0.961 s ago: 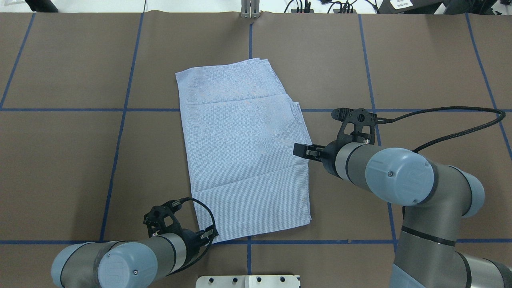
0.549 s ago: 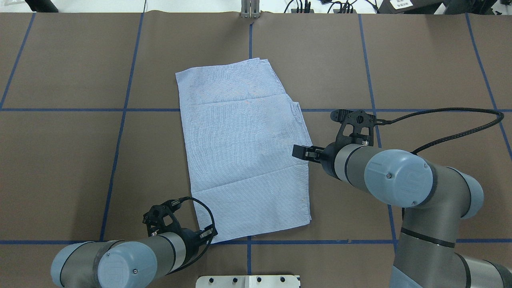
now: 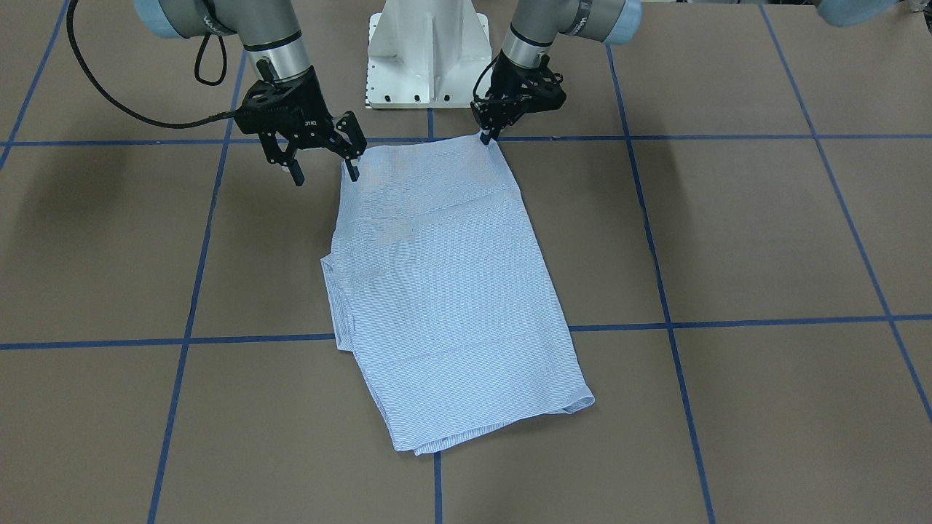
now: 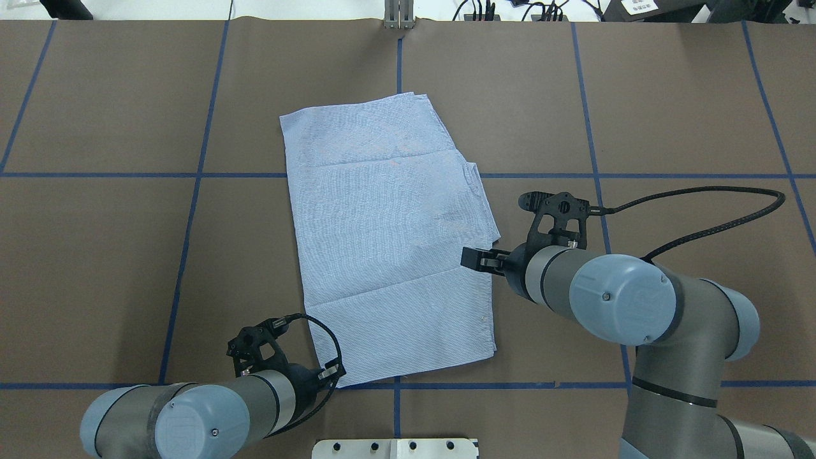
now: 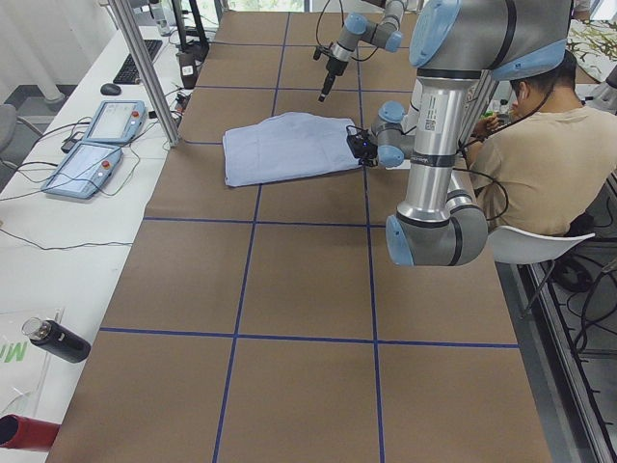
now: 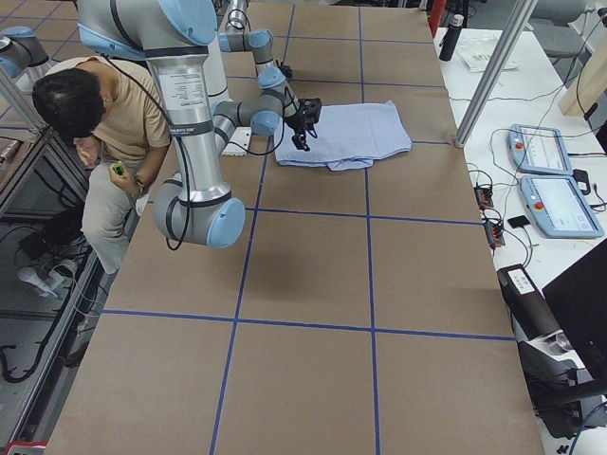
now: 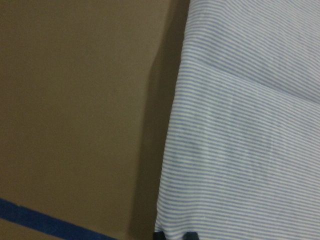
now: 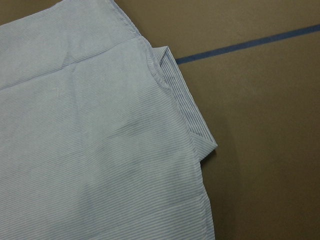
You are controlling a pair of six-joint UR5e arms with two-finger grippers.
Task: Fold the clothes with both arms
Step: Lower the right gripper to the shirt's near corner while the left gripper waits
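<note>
While still beside the shirt (image 4: pixel 389 242), right end effector (image 3: pixel 325 175) nearer the pedestal (image 3: pixel 426 51).

One striped shirt (image 4: pixel 389 242), two arms (image 4: pixel 210 414) (image 4: pixel 621 299), one person (image 5: pixel 540 164), two touchscreen pendants (image 5: pixel 114 121) (image 5: pixel 85 166)

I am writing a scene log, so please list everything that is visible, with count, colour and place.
shirt: one, blue-and-white striped, folded flat mid-table
table: one, brown with blue tape lines
pedestal: one, white, between the arms
touch panels: two, grey, on the side bench
person: one, beige top, seated behind the robot
left end effector: one, black, shut on the shirt's left robot-side corner
right end effector: one, black, open, raised by the shirt's right edge
</note>
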